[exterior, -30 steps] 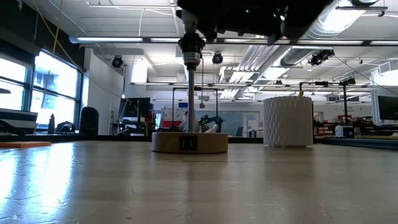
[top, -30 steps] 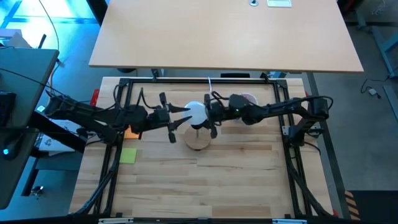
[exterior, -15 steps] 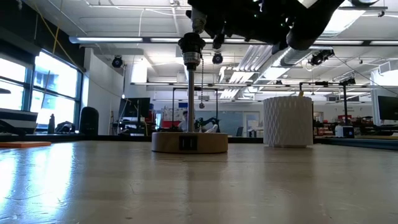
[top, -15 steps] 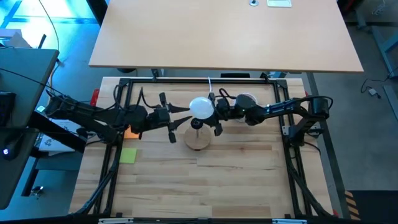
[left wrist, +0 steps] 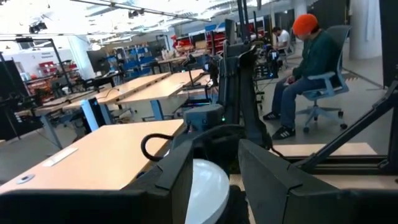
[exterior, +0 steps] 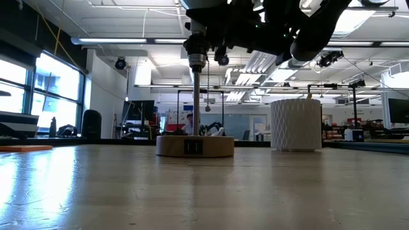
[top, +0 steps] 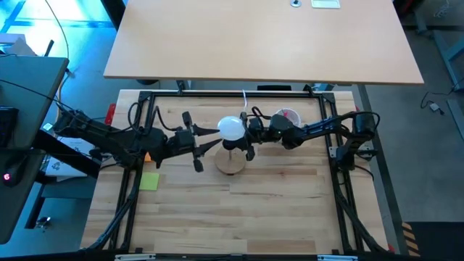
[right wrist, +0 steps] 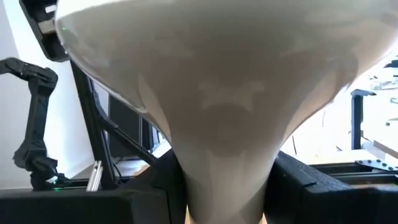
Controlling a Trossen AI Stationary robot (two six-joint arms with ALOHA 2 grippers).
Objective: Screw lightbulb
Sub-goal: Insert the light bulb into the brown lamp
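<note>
White matte lightbulb w/ round globe (top: 231, 128) sits above round wooden disc base w/ thin metal stem & black socket top (top: 230, 161), mid-table, toward far side. Right gripper (top: 245, 130) reaches in from right, clamped on narrow part of lightbulb (right wrist: 224, 112); dark fingers (right wrist: 311, 180) press both sides of neck in right wrist view. Left gripper (top: 212, 138) comes in from left, just beside globe; from left wrist view white globe (left wrist: 205, 186) lies betw. its two dark fingers (left wrist: 177, 180), at their tips. Cannot tell if left fingers actually touch or squeeze it.

Low view: black socket (exterior: 196, 46) on stem under dark arm mass; bulb itself hidden there. White latticed cup (exterior: 295, 124) stands right of base, farther back. Green-yellow sticky note (top: 149, 181) near left edge of butcher-block table (top: 239, 210). Person in orange cap, seated on office chair (left wrist: 311, 68), far off in room.

Vs. half sec ago: bulb shifted slightly left & nearer, now more directly over stem; left gripper pulled back a bit leftward; right wrist extended further toward centre.
</note>
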